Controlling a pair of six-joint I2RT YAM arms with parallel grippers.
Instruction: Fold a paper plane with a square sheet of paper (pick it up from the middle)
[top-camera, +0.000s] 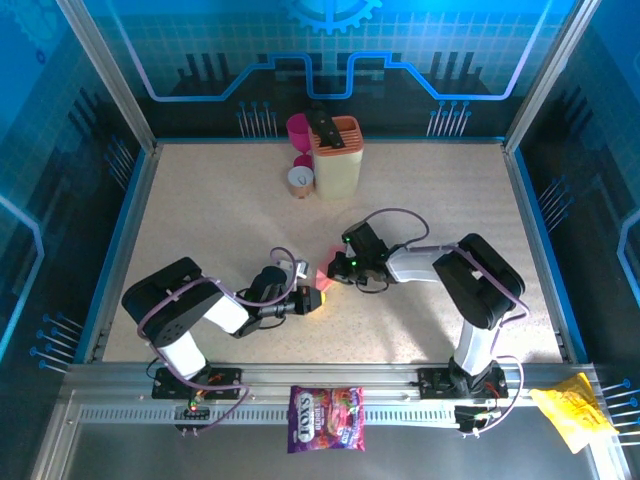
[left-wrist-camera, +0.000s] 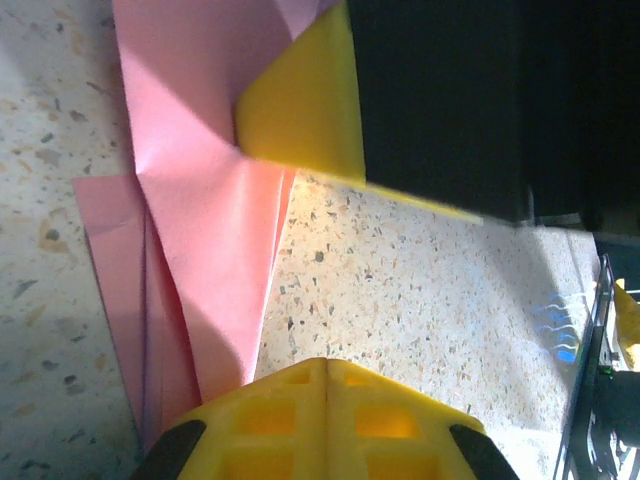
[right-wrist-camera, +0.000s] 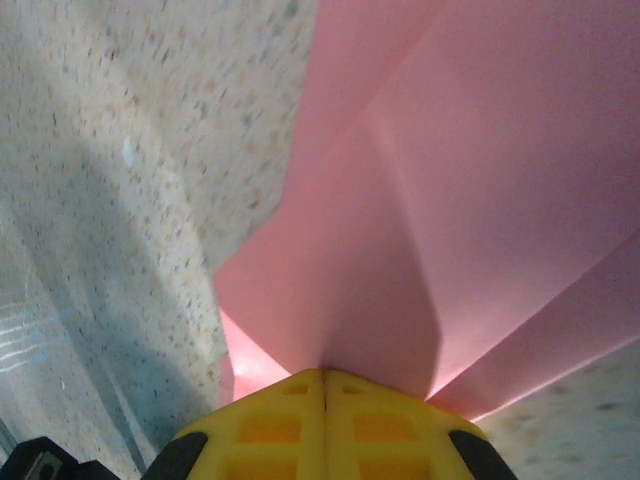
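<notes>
The square sheet of paper (top-camera: 322, 279) is salmon pink and lies on the speckled table between my two grippers. It is folded into overlapping creased layers, part of the way to a paper plane shape. In the left wrist view the paper (left-wrist-camera: 200, 250) lies to the left, and my left gripper (left-wrist-camera: 327, 362) is shut and empty on bare table just off its edge. The right gripper (top-camera: 336, 268) is shut, and its yellow finger (left-wrist-camera: 300, 110) rests its tip on the paper where creases meet. In the right wrist view the paper (right-wrist-camera: 450, 200) rises right up to the right gripper (right-wrist-camera: 323, 372). I cannot tell whether a layer is nipped.
A magenta cup (top-camera: 298, 127), a cream holder with an orange top (top-camera: 336, 155) and a small round tub (top-camera: 299, 180) stand at the back centre. A purple candy bag (top-camera: 326, 418) and a yellow bag (top-camera: 572, 412) lie on the front rail. Blue walls close in the table.
</notes>
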